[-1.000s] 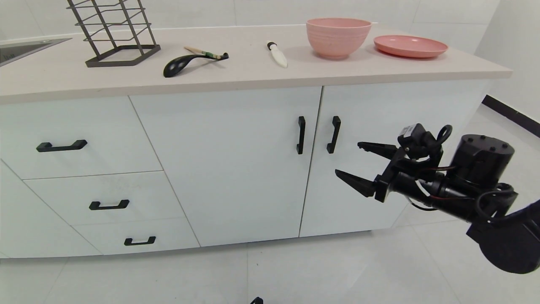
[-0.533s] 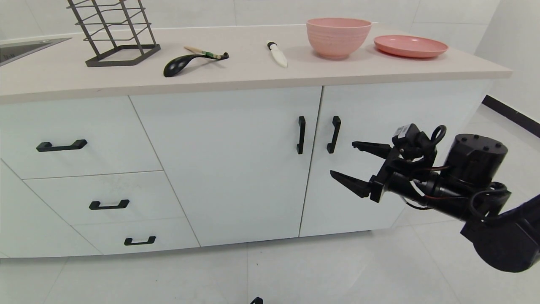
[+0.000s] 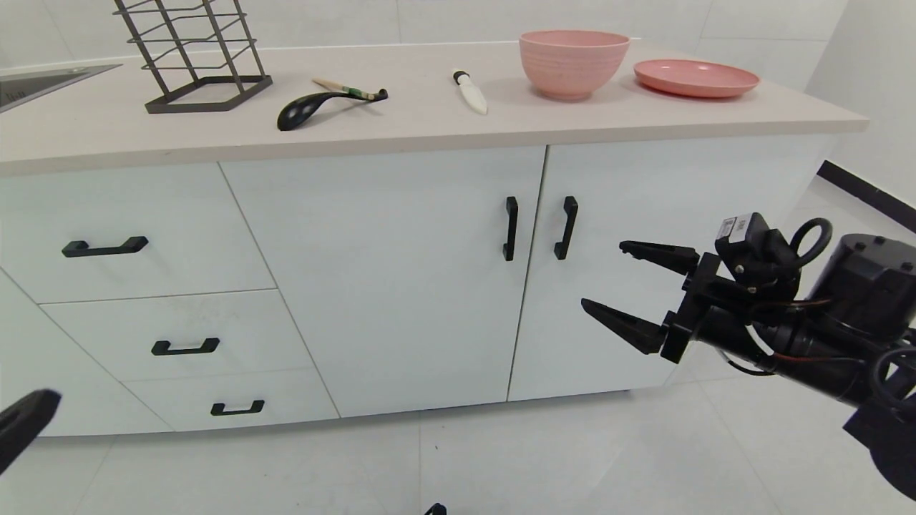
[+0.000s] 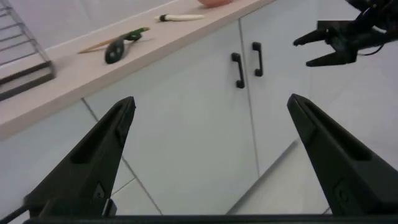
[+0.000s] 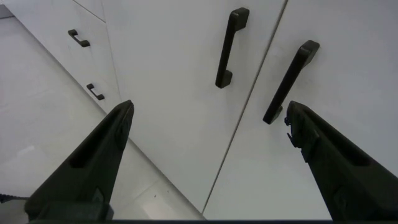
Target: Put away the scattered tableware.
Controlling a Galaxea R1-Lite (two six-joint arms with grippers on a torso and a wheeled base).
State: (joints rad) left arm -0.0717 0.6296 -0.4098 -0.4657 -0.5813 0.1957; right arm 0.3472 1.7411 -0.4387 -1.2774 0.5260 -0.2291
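Drawn back slightly, our right gripper (image 3: 602,275) hovers before the cabinet doors (image 3: 401,286), jaws spread wide, empty (left gripper (image 4: 211,101) likewise).

— How's the light on your end?
— Bright and even, and I read it as coming from above. The pink ribbed bowl (image 3: 574,64) throws only a faint, soft shadow onto the beige stone-look countertop (image 3: 429,121), and the overhang shades a thin band along the top of the white flat cabinet doors (image 3: 401,286).
— Any glare?
— Just a mild sheen on the pale floor tiles (image 3: 572,458). At my head view's left edge, the lines of the white drawer fronts (image 3: 143,236) splay outward.
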